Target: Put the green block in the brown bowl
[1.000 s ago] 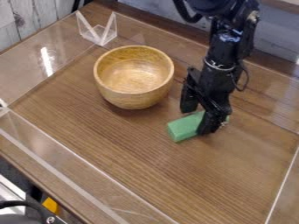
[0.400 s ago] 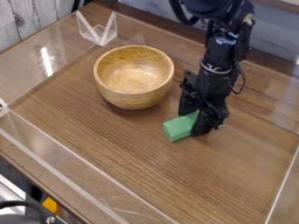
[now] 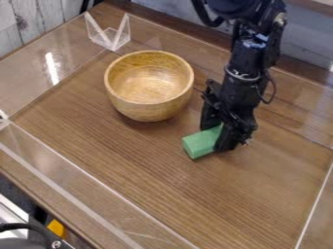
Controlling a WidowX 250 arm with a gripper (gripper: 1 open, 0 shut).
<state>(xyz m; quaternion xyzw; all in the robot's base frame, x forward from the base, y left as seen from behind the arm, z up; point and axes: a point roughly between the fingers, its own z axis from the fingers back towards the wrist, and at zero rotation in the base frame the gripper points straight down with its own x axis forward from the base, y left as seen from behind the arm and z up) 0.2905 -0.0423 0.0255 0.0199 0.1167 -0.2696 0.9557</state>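
The green block (image 3: 198,145) lies on the wooden table, just right of and in front of the brown bowl (image 3: 150,85). My black gripper (image 3: 224,137) points steeply down over the block's far end, its fingers closed against the block's sides. Only the near end of the block shows; the far end is hidden between the fingers. The bowl stands upright with nothing in it, a short way left of the gripper.
A clear plastic stand (image 3: 108,31) sits at the back left corner. Low transparent walls (image 3: 39,146) run along the table's edges. Bare wooden surface (image 3: 143,185) lies in front of the block and bowl.
The fingers have drawn in from wide apart onto the green block. The block's near end has shifted slightly; the arm has stayed almost in place.
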